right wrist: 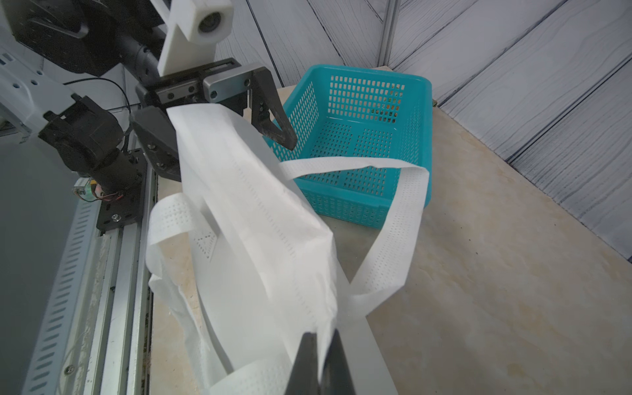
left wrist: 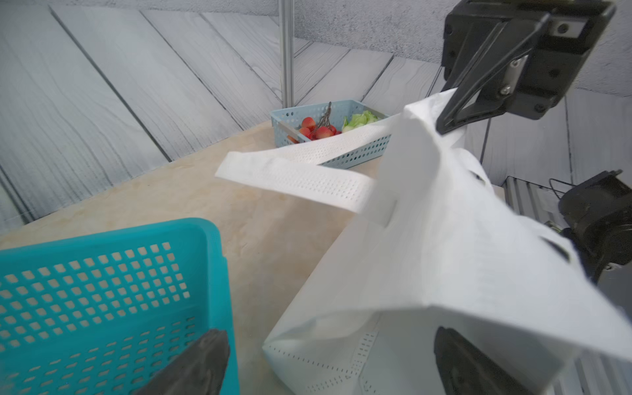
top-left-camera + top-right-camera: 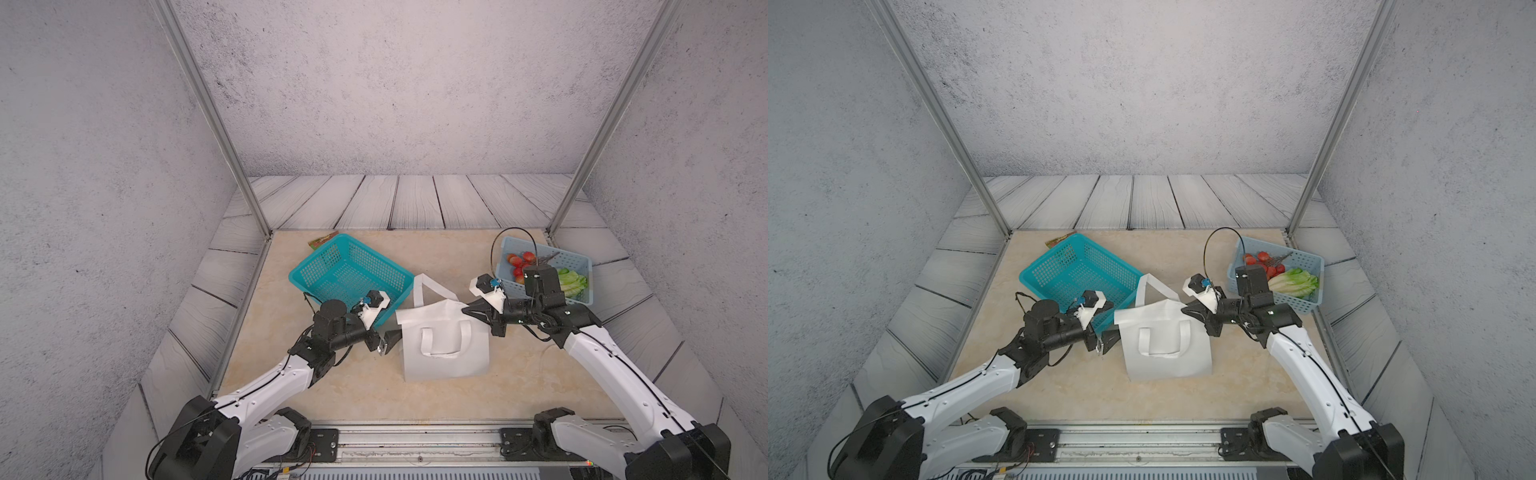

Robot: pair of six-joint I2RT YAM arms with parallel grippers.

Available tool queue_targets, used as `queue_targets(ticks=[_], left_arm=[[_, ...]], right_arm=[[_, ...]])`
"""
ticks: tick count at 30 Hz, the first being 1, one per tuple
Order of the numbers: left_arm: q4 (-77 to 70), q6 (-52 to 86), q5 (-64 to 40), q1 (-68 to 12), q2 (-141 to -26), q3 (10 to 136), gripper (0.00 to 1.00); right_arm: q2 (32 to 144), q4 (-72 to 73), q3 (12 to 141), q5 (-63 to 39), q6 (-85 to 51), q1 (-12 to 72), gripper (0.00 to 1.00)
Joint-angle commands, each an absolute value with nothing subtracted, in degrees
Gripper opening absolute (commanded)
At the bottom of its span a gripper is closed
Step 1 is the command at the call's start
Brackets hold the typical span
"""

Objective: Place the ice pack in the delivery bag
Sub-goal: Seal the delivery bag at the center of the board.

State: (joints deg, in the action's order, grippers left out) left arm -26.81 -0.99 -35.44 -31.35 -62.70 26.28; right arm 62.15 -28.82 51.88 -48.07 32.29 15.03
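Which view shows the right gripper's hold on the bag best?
Left wrist: the right gripper is seen side-on, shut on the delivery bag at its top corner. Right wrist shows only its tips pinching fabric. In both top views it is small.

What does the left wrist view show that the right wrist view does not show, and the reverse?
Only the left wrist view: the light-blue basket with tomatoes and lettuce, and the right tool from outside, shut on the top edge of the white bag. Only the right wrist view: the left tool from outside, open, with the bag's other edge between its jaws. Both: the white bag, a handle loop and the teal basket.
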Motion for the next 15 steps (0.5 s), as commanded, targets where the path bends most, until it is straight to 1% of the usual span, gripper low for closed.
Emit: queue_targets(ticks=[1, 3, 4, 7, 9, 11, 13, 15], left_arm=[[-23.9, -5.3, -38.0, -31.5, -57.9, 28.1, 1.00], [-17.6, -9.1, -33.6, -30.3, -52.2, 26.5, 1.00], [-14.9, -11.0, -33.4, -28.8, -48.6, 25.1, 1.00], [-8.8, -11.6, -36.7, -27.1, -43.9, 25.4, 1.00], [-10.6, -7.9, -41.3, -27.2, -44.2, 25.3, 1.00], [-17.7, -3.4, -43.5, -28.7, -46.9, 23.9, 1.00], [-21.8, -1.3, -41.4, -31.5, -50.5, 23.4, 1.00], [-24.8, -1.9, -36.1, -35.3, -53.8, 23.7, 1.00]], right_arm=[[62.9, -31.7, 51.2, -48.9, 31.1, 15.0, 0.00], [62.9, -32.0, 51.3, -48.7, 31.1, 14.9, 0.00], [62.5, -32.2, 51.1, -48.5, 31.1, 15.0, 0.00], [61.8, -32.1, 50.6, -48.5, 30.8, 14.8, 0.00], [61.7, -31.7, 50.5, -49.0, 30.6, 14.7, 0.00], [62.1, -31.5, 50.5, -49.5, 30.3, 14.8, 0.00], [62.4, -31.2, 50.3, -49.9, 30.2, 14.7, 0.00], [62.3, -30.9, 50.0, -50.1, 30.1, 14.7, 0.00]])
